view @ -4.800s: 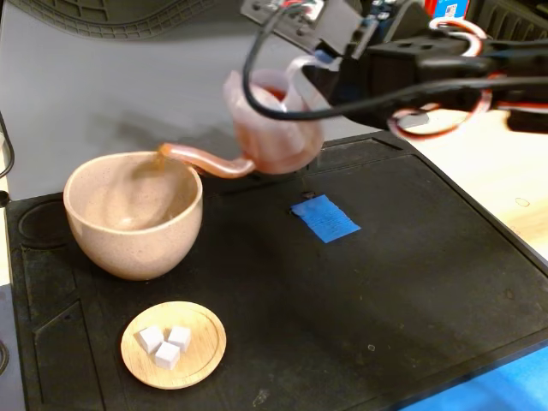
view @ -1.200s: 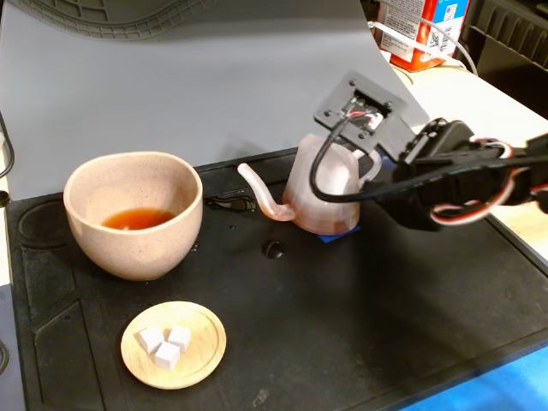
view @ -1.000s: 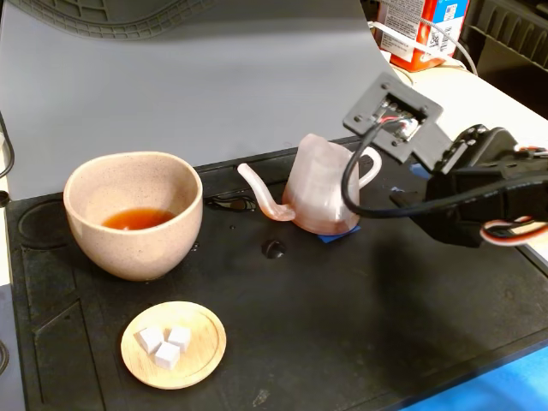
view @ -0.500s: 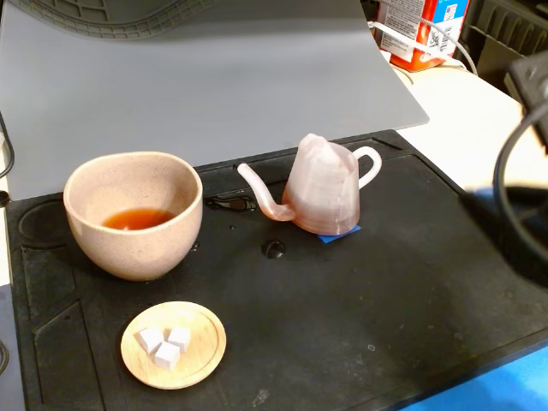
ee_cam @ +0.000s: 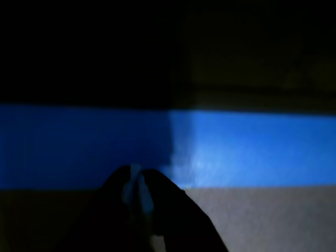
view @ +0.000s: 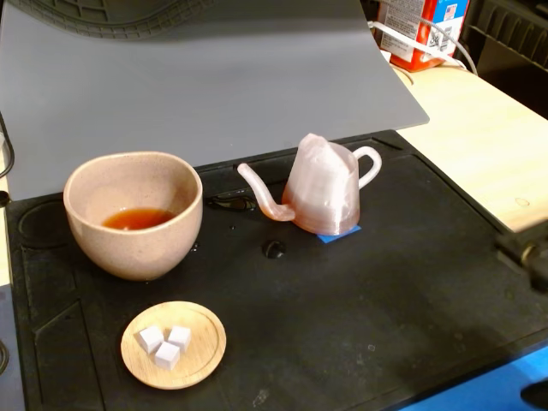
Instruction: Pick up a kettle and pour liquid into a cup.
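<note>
The pink ridged kettle stands upright on a blue mark on the black mat. Its spout points left toward the cup and its white loop handle points right. The beige-pink speckled cup stands at the left with a little reddish-brown liquid in its bottom. A dark part of my arm shows at the right edge of the fixed view, well apart from the kettle. In the wrist view my gripper is a dark shape at the bottom, its fingers pressed together and empty, over a blue band.
A small wooden dish with three white cubes lies in front of the cup. A grey sheet covers the back. A light wooden tabletop and a red-and-white carton are at the back right.
</note>
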{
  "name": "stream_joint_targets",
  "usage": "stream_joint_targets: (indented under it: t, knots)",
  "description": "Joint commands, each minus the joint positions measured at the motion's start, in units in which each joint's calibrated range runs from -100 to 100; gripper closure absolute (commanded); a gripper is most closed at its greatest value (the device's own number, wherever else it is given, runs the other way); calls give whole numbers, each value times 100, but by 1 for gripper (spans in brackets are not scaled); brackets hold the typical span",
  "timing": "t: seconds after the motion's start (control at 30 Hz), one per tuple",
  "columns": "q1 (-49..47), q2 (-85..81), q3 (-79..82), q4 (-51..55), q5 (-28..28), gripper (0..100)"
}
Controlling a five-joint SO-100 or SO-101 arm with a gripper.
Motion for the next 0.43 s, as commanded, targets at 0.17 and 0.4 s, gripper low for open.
stream_joint_targets:
  t: [0.17, 0.4]
  knots:
    - [3, -61, 10, 118, 30, 99]
    - [3, -61, 10, 118, 30, 99]
